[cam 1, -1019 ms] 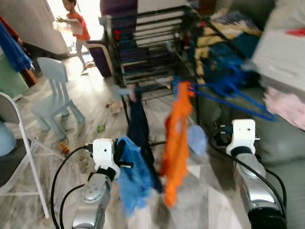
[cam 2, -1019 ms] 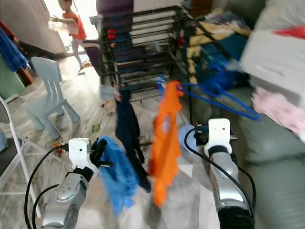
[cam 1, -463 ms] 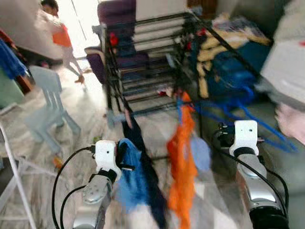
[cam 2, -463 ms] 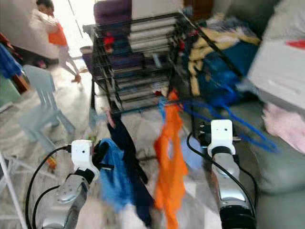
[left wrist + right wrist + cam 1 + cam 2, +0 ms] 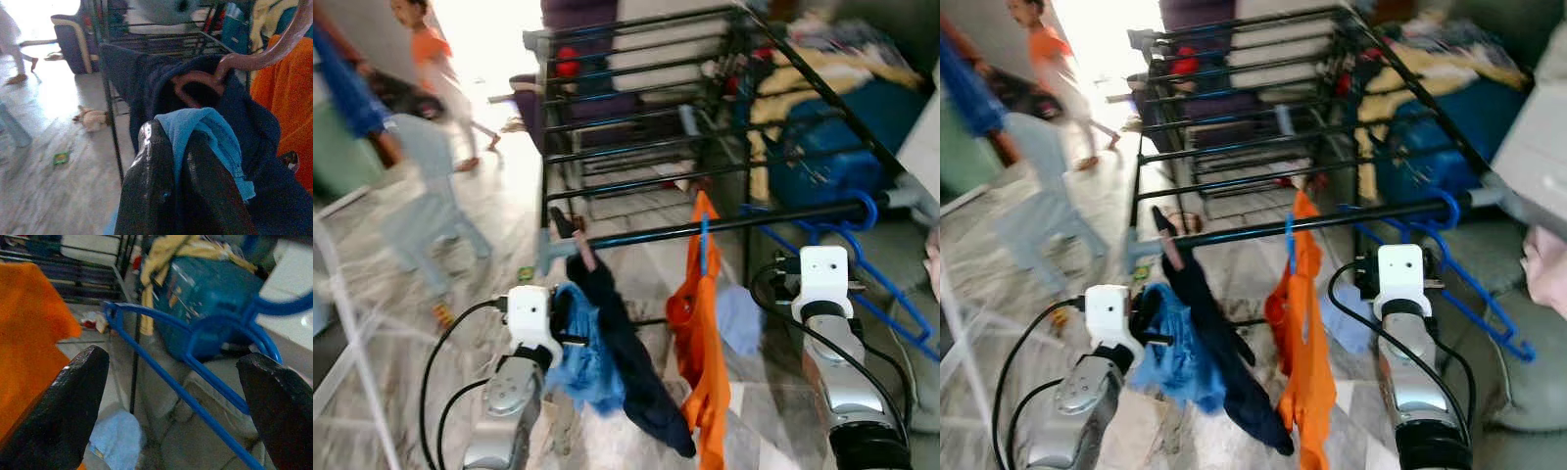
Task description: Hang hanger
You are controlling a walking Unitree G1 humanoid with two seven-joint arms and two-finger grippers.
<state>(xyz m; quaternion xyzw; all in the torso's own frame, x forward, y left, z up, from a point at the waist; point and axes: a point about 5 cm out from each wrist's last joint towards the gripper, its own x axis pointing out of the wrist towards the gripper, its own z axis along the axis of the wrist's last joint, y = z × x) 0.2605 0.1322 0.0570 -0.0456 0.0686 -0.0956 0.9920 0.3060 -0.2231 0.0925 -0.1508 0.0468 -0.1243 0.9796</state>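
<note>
1. Since a second ago the blue hanger (image 5: 842, 257) has stayed hooked over the near black rail (image 5: 724, 225) of the drying rack (image 5: 646, 108), and my view has tipped closer to that rail.
2. Nearest me, my left gripper (image 5: 178, 161) is pinched tight on a light blue cloth (image 5: 582, 343), its fingers pressed together over the fabric.
3. My right gripper (image 5: 171, 396) stands spread wide and holds nothing; the hanger runs across the gap between its fingers without touching either (its hook sits on the rail's right end).
4. Along the same rail hang a dark navy garment (image 5: 626, 362) on a brownish hanger and an orange garment (image 5: 700, 343).
5. Farther off, clothes lie beyond the rack, blurred.
6. Beyond, a person (image 5: 435, 69) in an orange top stands by the bright doorway.
</note>
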